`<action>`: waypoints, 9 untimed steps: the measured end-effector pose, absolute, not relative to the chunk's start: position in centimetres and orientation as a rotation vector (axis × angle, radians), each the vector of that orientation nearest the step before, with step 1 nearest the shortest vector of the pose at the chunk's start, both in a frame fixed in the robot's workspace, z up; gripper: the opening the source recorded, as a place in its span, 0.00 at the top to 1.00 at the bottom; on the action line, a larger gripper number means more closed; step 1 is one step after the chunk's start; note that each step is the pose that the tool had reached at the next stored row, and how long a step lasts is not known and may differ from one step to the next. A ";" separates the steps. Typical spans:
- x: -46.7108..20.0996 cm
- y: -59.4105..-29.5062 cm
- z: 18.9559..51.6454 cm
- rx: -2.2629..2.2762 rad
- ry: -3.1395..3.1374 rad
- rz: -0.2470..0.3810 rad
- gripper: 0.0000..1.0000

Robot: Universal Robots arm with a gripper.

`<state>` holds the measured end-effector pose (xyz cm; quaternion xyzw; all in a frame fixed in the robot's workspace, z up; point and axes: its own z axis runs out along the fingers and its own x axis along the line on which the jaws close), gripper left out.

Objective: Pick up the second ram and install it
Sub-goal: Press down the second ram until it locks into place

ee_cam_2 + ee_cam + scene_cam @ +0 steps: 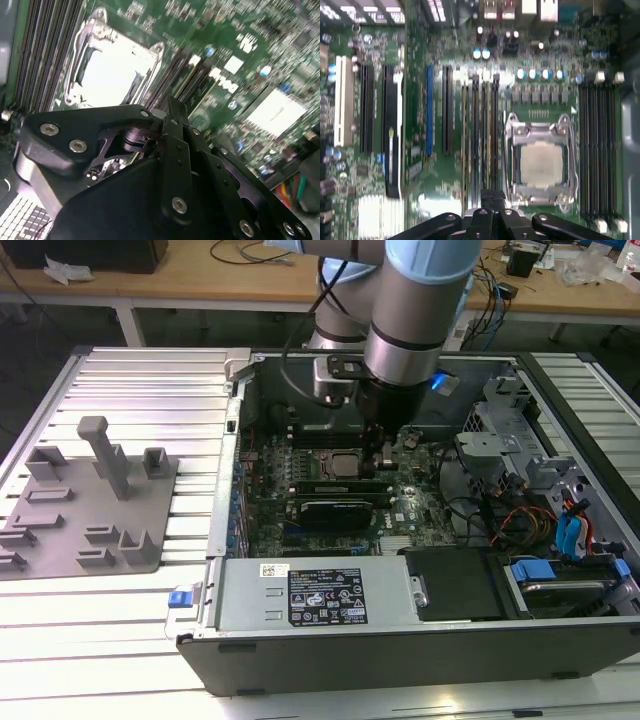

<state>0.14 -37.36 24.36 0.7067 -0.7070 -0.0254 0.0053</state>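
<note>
The hand point(386, 462) hung low inside the computer case point(400, 650), over the motherboard point(415, 165) and just beside the processor socket point(540, 162); in the first wrist view its fingers point(481, 216) stood drawn narrow, close together, above the memory slots point(480, 130). The memory stick point(335, 484) seemed to be the long thin strip lying along those slots under the hand in the exterior view, between the socket and the black card point(335, 510); that was a judgement, not a clear sighting.

The main risk was a crooked seat; if the stick sat tilted or off its notch, a downward push could bend it or strain the slot. The end latches might fail to close if only one end went down. The hand was near the socket, and a sideways slip could knock its metal frame.

Much was hidden; the fingertips and whatever lay between them were covered by the hand's own body in both wrist views; the arm blocked part of the slots in the exterior view; whether the stick was fully down could not be told. The grey tray point(90, 510) sat well apart on the tabletop point(150, 390).
</note>
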 end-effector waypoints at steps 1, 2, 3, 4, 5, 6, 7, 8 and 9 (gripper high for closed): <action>-0.4 -37.4 24.4 2.213 -2.214 -0.079 0.92; -1.1 -37.4 24.3 2.213 -2.214 -0.079 0.92; -1.7 -37.4 24.3 2.213 -2.214 -0.078 0.92; -2.1 -37.4 24.3 2.213 -2.214 -0.078 0.92; -2.7 -37.3 24.3 2.213 -2.215 -0.078 0.92; -3.1 -37.4 24.3 2.214 -2.215 -0.078 0.92; -3.7 -37.4 24.3 2.214 -2.215 -0.077 0.92; -4.5 -37.4 24.3 2.214 -2.215 -0.076 0.92; -5.2 -37.4 24.3 2.214 -2.215 -0.076 0.92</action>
